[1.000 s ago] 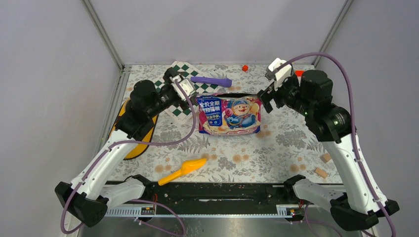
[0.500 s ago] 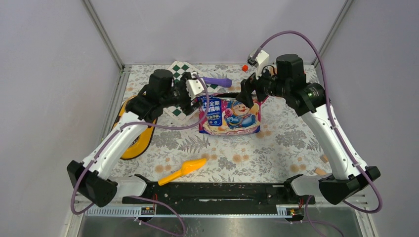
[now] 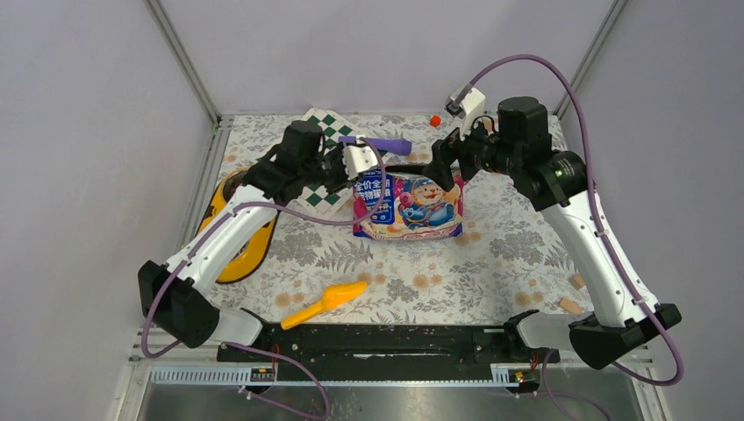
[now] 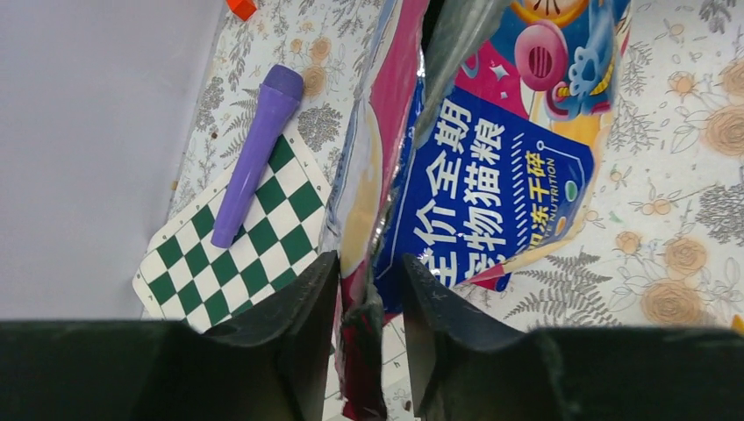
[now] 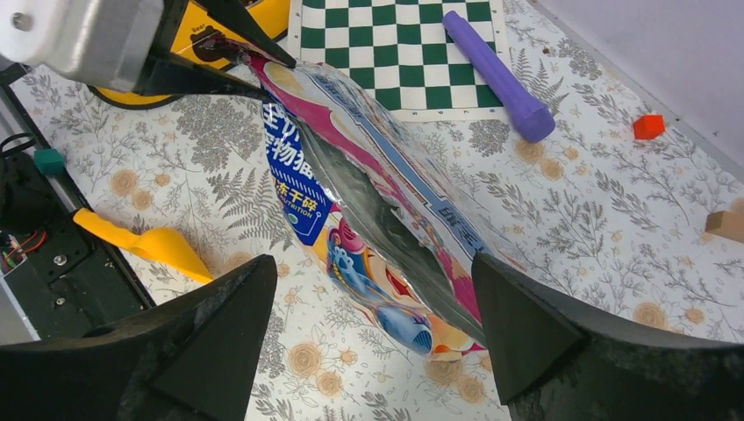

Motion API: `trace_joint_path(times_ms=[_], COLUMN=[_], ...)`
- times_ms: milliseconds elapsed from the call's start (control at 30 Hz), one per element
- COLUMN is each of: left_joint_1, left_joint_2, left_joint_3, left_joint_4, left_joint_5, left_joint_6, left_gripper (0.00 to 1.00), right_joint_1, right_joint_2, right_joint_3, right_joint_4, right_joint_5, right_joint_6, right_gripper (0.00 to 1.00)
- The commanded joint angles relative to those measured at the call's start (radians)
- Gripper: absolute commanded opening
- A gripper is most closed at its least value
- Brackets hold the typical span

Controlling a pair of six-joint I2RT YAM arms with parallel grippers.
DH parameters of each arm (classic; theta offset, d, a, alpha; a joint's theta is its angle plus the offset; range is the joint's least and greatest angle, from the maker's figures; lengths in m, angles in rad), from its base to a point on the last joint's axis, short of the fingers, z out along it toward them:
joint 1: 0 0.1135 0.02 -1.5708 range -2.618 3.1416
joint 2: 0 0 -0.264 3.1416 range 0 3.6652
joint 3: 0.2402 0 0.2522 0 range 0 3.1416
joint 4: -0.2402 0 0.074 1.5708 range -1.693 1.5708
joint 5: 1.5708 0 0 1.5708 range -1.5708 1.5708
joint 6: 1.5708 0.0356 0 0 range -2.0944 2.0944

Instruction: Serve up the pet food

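The pet food bag (image 3: 408, 206), glossy pink and blue with a cartoon figure, lies mid-table with its torn mouth facing the back. No kibble shows. My left gripper (image 3: 358, 175) straddles the bag's left top corner. In the left wrist view the pink edge of the bag (image 4: 491, 175) runs between the left gripper's (image 4: 370, 263) narrowed jaws, touching one finger with a thin gap at the other. My right gripper (image 3: 443, 162) hovers wide open over the bag's right top corner. The bag (image 5: 368, 193) gapes below the right gripper (image 5: 370, 263), untouched.
An orange scoop (image 3: 326, 303) lies near the front edge. A yellow feeder (image 3: 241, 250) sits at the left under my left arm. A checkered board (image 3: 320, 123), a purple cylinder (image 3: 386, 143) and a red cube (image 3: 434, 120) lie at the back. Wooden blocks (image 3: 570, 305) are front right.
Both arms swung in from the sides to the bag's top corners. The left jaws narrowed round the bag's left corner. The right jaws stayed wide.
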Motion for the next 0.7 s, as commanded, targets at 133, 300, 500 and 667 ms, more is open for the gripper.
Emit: trace_joint_path(times_ms=[133,300,500,667], left_joint_1=[0.000,-0.001,-0.001,-0.001], left_joint_2=[0.048,0.061,0.076,0.082], left_joint_3=[0.122,0.140,0.168,0.176], left_joint_4=[-0.050,-0.063,-0.060,-0.033], left_joint_5=[0.033,0.040,0.056,0.095], left_joint_6=[0.046,0.050,0.007,-0.020], left_gripper=[0.11,0.00,0.17,0.27], right_joint_1=[0.001,0.000,0.000,0.001], right_joint_2=[-0.049,-0.047,-0.047,-0.045], right_joint_3=[-0.018,-0.016,-0.017,-0.027], right_joint_4=[0.011,0.011,0.010,0.009], right_joint_5=[0.054,0.067,0.079,0.091], right_joint_6=[-0.022,-0.024,-0.039,-0.049], right_gripper=[0.89,0.89,0.89,0.90])
